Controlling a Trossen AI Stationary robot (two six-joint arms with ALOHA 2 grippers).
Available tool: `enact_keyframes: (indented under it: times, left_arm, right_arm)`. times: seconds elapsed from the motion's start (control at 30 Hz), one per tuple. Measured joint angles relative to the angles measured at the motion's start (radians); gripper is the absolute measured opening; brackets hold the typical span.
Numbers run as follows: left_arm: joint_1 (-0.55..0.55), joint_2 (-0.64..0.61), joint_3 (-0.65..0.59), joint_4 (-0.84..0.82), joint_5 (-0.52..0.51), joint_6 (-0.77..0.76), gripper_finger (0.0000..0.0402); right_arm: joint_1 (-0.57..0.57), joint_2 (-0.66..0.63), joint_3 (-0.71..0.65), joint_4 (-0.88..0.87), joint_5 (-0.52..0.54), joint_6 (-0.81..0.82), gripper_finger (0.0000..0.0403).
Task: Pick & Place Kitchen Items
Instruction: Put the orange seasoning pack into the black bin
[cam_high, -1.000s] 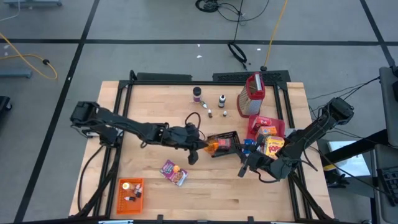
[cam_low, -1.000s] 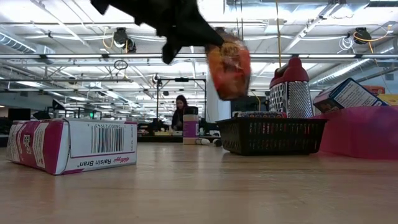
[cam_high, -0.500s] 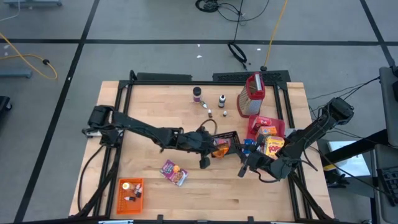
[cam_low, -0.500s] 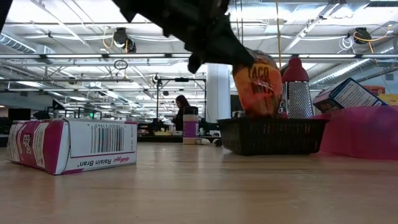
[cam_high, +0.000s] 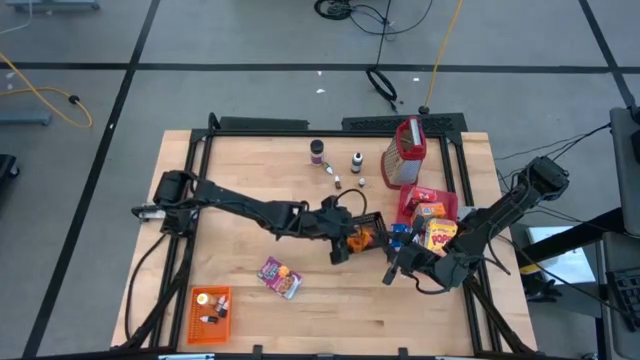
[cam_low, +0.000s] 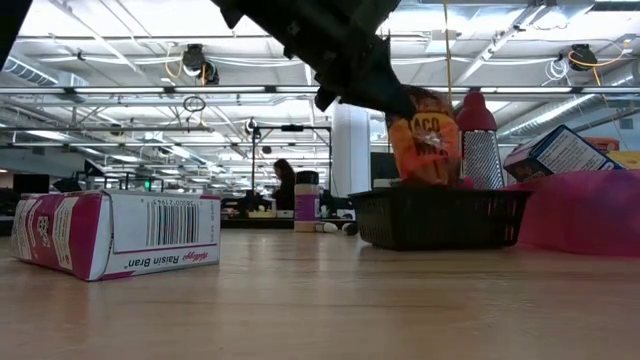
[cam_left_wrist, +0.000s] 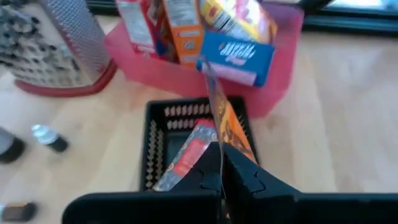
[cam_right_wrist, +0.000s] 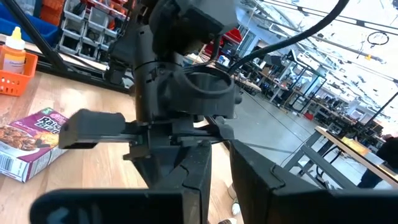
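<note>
My left gripper (cam_high: 345, 243) reaches across the middle of the table and is shut on an orange snack packet (cam_low: 425, 140). It holds the packet over the black mesh basket (cam_high: 378, 220). In the left wrist view the packet (cam_left_wrist: 230, 134) shows edge-on above the basket (cam_left_wrist: 152, 146), and a red packet (cam_left_wrist: 186, 158) lies inside the basket. A purple Raisin Bran box (cam_high: 279, 277) lies flat on the table near the front. My right gripper (cam_high: 393, 265) waits, nearly shut, by the near side of the pink bin (cam_high: 412, 195). My left gripper pinches the orange packet's upper end (cam_low: 402, 100) between its two fingers, coming slanting down from the table's left. The packet hangs below the fingers, slightly tilted. Its lower end (cam_low: 425, 182) dips behind the basket's rim; I cannot tell whether it rests on anything.
The pink bin holds several upright boxes (cam_high: 436, 232). A metal grater with a red top (cam_high: 405, 152) stands at the far right, and small bottles (cam_high: 318, 152) stand at the far middle. An orange crate (cam_high: 209, 310) with tiny bottles sits at the near left.
My left gripper has moved toward the table's right and down, carrying the orange packet from beside the basket to over it. The packet's lower end has sunk behind the basket's rim. My right arm has kept still.
</note>
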Motion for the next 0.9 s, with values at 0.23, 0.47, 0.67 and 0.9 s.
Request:
enact_keyframes:
  times: [0.23, 0.47, 0.67, 0.9]
  left_arm:
    - [0.011, 0.000, 0.006, -0.121, -0.015, -0.001, 0.0000]
    - [0.010, 0.000, 0.006, -0.126, -0.017, 0.048, 0.0004]
    - [0.018, 0.000, 0.006, -0.133, -0.071, 0.058, 0.0001]
    - [0.015, 0.000, 0.006, -0.123, 0.011, 0.043, 0.0007]
  right_arm:
    - [0.000, 0.000, 0.000, 0.000, -0.001, 0.000, 0.0054]
    - [0.000, 0.000, 0.000, 0.000, -0.001, 0.000, 0.0054]
    - [0.000, 0.000, 0.000, 0.000, -0.001, 0.000, 0.0054]
    - [0.000, 0.000, 0.000, 0.000, -0.001, 0.000, 0.0054]
